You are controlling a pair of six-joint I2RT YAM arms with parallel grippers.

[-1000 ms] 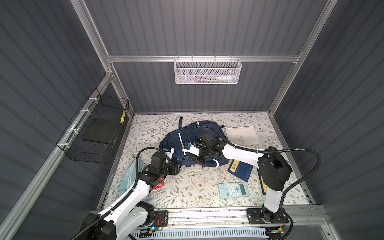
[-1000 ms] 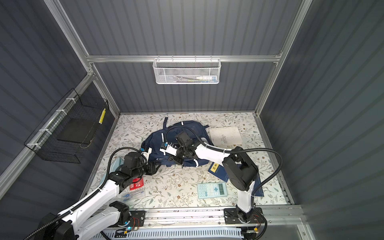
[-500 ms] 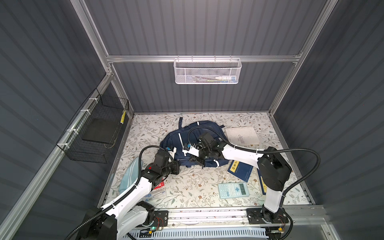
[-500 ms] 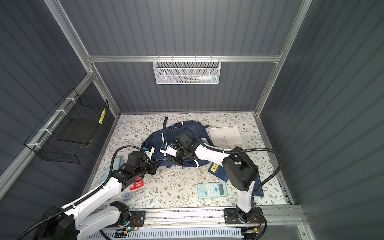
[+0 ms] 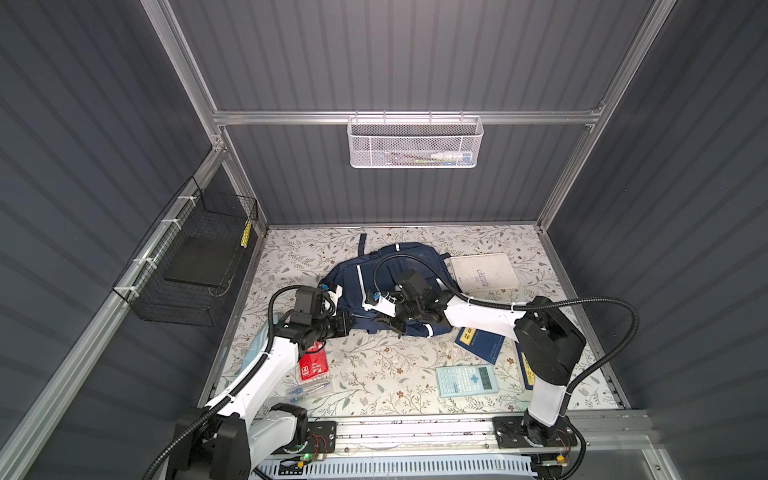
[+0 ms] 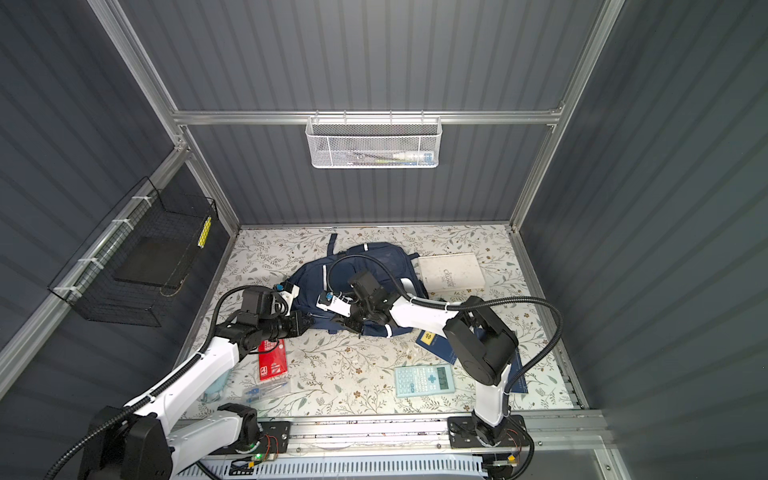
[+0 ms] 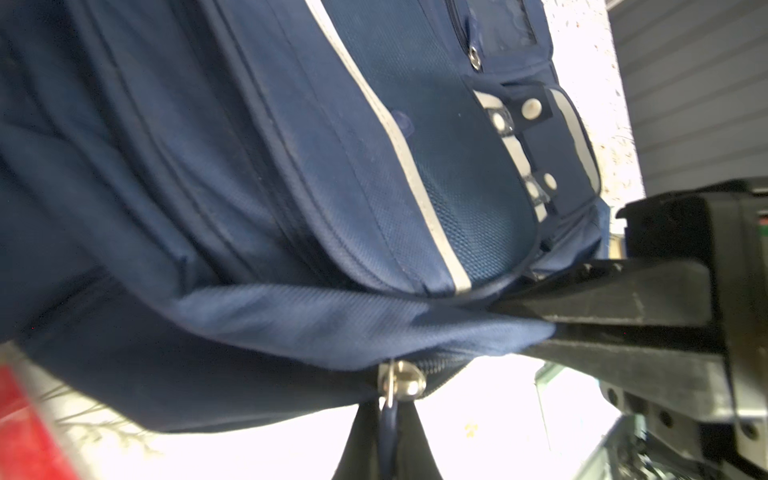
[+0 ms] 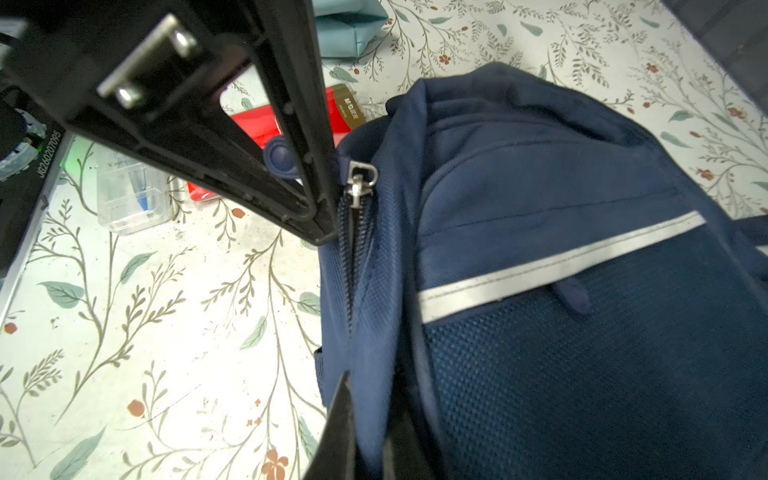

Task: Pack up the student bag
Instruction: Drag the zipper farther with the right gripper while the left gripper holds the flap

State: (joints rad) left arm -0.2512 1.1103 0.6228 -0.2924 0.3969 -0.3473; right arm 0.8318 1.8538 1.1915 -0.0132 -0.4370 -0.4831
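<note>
2 grips on the student bag [image 5: 347,286]: left gripper [image 5: 348,323] closed on the zipper pull [image 8: 281,158]; right gripper [image 7: 513,328] clamping fabric just beside it.

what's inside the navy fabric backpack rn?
Can't tell. The navy blue fabric backpack shows only a narrow opening; its zipper teeth are parted beside the metal slider, but the interior is hidden. A pale blue calculator and red box lie outside it.
</note>
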